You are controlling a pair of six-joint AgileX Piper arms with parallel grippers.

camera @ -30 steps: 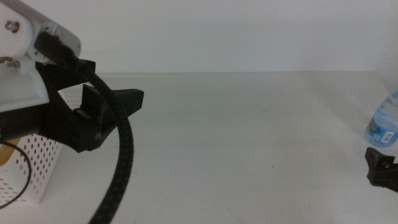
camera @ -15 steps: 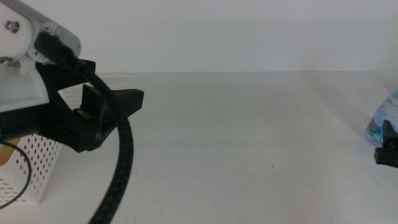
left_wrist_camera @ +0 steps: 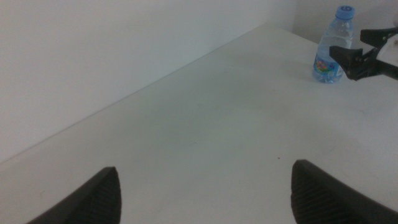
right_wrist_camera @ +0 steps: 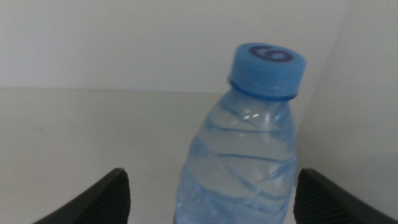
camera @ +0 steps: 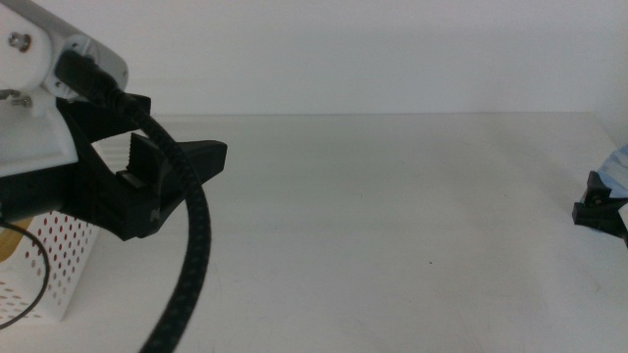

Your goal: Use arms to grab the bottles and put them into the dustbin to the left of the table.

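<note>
The small clear water bottle (right_wrist_camera: 245, 155) with a blue cap stands upright at the table's right edge. It shows small in the left wrist view (left_wrist_camera: 329, 46) and only as a sliver in the middle view (camera: 619, 163). My right gripper (right_wrist_camera: 230, 202) is open, with the bottle just ahead of its jaws. It also shows in the middle view (camera: 601, 208) and the left wrist view (left_wrist_camera: 367, 56). My left gripper (camera: 177, 176) is open and empty, held above the dustbin (camera: 59, 270) at the left. The red can and the juice bottle are out of view.
The white table (camera: 392, 226) runs back to a plain white wall. A thick black cable (camera: 191, 265) hangs from the left arm down the front left. A yellowish patch (camera: 8, 245) shows inside the dustbin; I cannot tell what it is.
My right gripper has moved away from the camera up to the water bottle, which it now mostly covers in the middle view. The left arm has not moved.
</note>
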